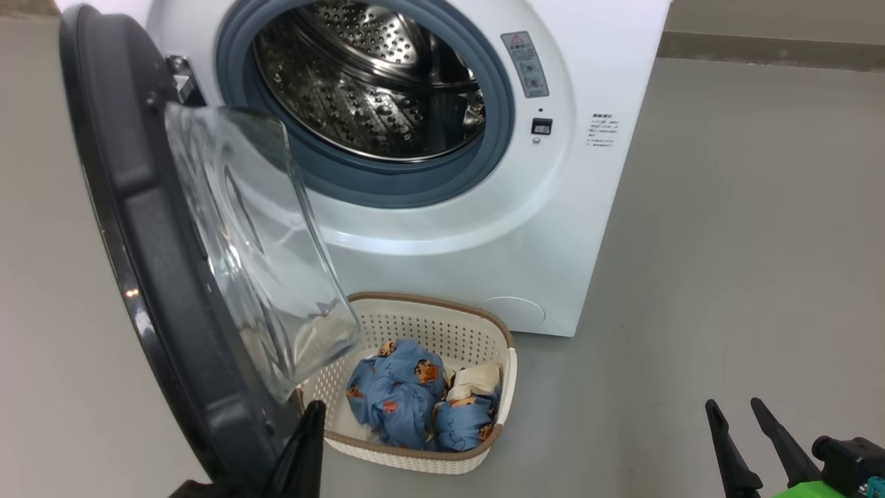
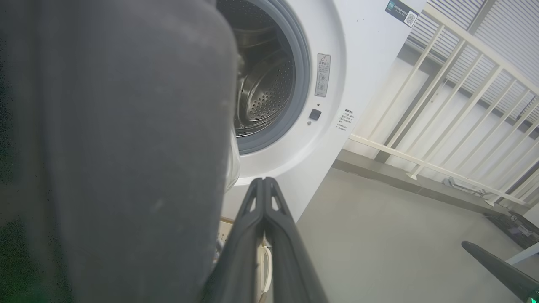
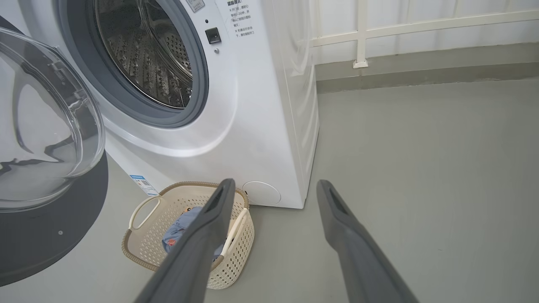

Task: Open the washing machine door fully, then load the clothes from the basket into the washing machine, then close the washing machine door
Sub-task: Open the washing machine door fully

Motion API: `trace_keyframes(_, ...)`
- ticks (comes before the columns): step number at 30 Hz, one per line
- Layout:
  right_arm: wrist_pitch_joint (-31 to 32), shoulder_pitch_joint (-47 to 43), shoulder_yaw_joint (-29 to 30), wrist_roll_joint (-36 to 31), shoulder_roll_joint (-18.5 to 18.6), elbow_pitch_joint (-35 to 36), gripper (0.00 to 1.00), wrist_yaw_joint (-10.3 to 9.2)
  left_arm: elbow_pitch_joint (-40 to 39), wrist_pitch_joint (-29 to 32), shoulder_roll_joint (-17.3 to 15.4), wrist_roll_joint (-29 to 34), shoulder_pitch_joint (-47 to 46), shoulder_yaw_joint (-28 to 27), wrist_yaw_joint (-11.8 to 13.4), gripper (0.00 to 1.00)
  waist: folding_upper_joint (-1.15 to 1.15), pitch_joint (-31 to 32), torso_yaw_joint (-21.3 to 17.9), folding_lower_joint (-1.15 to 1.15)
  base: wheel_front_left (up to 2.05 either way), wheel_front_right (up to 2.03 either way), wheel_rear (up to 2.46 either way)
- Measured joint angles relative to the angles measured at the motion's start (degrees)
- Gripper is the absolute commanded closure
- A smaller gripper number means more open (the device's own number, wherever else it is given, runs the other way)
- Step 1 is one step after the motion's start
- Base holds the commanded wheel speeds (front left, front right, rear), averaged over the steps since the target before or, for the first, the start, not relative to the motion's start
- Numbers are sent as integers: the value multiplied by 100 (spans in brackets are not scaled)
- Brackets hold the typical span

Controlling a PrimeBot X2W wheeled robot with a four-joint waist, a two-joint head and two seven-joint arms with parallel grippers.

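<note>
The white washing machine [image 1: 594, 207] stands with its washing machine door [image 1: 138, 207] swung out to the left, glass bowl [image 1: 256, 249] facing the steel drum [image 1: 373, 76]. On the floor in front sits the cream basket [image 1: 429, 325], holding the light blue clothes [image 1: 404, 394]. My left gripper [image 1: 314, 415] is shut and holds nothing. It stands close beside the door's lower rim [image 2: 126, 147], by the basket's near left corner; whether it touches the door I cannot tell. My right gripper [image 1: 734, 404] is open, low at the right, apart from the basket [image 3: 143, 248].
Bare grey floor [image 1: 726, 242] stretches to the right of the machine. A white railing [image 2: 442, 105] above a low grey kerb [image 3: 421, 71] runs behind. A dark object [image 2: 513, 227] lies on the floor near the railing's end.
</note>
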State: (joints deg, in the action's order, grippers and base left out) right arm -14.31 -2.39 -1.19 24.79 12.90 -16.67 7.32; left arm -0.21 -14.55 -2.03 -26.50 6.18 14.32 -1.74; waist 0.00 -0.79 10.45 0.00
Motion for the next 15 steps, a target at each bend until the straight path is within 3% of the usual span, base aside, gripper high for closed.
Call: trace_keyframes(15, 0, 4, -9, -1, 2, -1, 0, 0, -490, -2, -20, 311, 125, -205, 304, 100, 0, -102, 287, 0, 0, 0, 0)
